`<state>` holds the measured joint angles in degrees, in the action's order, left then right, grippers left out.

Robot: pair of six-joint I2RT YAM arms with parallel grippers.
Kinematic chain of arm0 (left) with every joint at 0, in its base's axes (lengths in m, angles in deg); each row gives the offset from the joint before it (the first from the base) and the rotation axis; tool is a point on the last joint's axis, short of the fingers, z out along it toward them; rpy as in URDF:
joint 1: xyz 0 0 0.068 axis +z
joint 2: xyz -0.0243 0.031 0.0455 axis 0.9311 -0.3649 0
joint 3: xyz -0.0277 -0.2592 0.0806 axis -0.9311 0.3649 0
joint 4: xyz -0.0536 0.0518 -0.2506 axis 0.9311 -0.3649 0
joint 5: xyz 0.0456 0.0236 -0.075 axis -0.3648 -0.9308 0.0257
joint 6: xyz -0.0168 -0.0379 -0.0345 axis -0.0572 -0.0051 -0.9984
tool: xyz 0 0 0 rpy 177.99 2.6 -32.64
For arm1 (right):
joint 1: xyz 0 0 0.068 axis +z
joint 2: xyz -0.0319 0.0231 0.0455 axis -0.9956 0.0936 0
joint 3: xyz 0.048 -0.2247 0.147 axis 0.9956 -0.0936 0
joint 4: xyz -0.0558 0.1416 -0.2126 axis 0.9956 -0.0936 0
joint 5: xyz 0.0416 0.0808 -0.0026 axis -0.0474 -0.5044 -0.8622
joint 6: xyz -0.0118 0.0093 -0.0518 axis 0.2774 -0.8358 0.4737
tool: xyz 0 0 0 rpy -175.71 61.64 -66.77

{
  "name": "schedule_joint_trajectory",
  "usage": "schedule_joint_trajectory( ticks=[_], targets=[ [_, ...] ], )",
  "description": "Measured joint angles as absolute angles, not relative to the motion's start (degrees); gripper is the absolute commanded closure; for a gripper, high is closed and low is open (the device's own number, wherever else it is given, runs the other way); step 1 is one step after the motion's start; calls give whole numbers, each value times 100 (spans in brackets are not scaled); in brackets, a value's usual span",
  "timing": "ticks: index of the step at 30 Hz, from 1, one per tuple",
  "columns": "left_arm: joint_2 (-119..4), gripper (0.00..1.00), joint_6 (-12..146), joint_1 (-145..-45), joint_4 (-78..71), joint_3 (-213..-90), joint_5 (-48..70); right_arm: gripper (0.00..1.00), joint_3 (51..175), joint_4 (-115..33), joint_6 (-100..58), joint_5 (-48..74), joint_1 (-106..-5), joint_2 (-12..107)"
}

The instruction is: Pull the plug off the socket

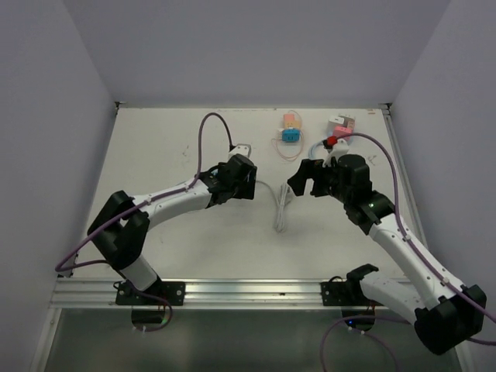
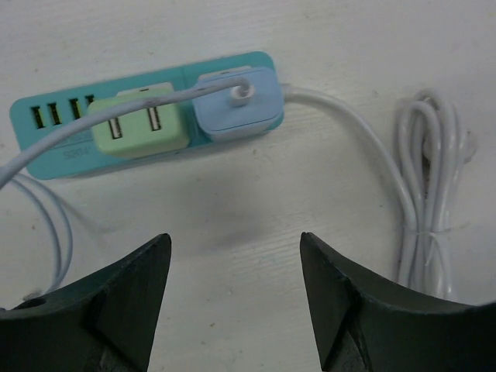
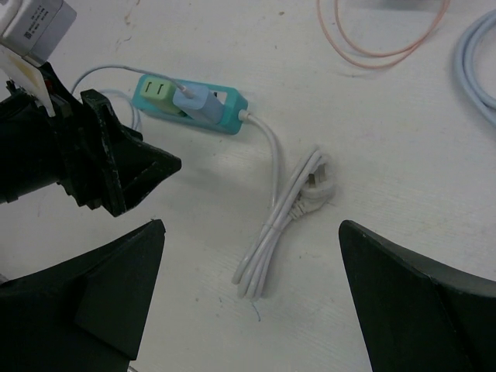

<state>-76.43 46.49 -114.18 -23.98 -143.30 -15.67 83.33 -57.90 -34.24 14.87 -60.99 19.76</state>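
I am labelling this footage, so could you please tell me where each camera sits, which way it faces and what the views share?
Top external: above and behind the arms, looking down on the table; both arms show, left tool and right tool.
Left wrist: on the left arm, looking down past its open tool at the socket strip.
Right wrist: on the right arm, looking down past its open tool at the strip and the left tool.
Shared: both wrist views show the strip and coiled cable.
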Motion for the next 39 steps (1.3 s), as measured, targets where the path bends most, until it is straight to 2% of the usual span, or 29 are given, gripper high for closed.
schedule_joint_trajectory(
  ticks=[8, 15, 24, 31, 39],
  targets=[
    [-7348, 28, 4647, -11014, -2186, -13855, -1576, 1, 9078, -5139, -3878, 1142, -6021, 3821],
    [-7343, 29, 4660, -10911, -1869, -13731, -1711, 21, 9915, -4634, -4145, 1015, -6021, 5541],
    [-7354, 31, 4717, -10717, -1539, -13724, -1886, 37, 10702, -3991, -4292, 429, -6021, 7235],
    [-7562, 35, 4798, -10660, -1204, -13709, -2010, 44, 10794, -3683, -4414, -148, -6018, 8015],
    [-7905, 35, 4798, -10649, -957, -13705, -2135, 46, 10794, -3303, -4414, -404, -6021, 8059]
  ],
)
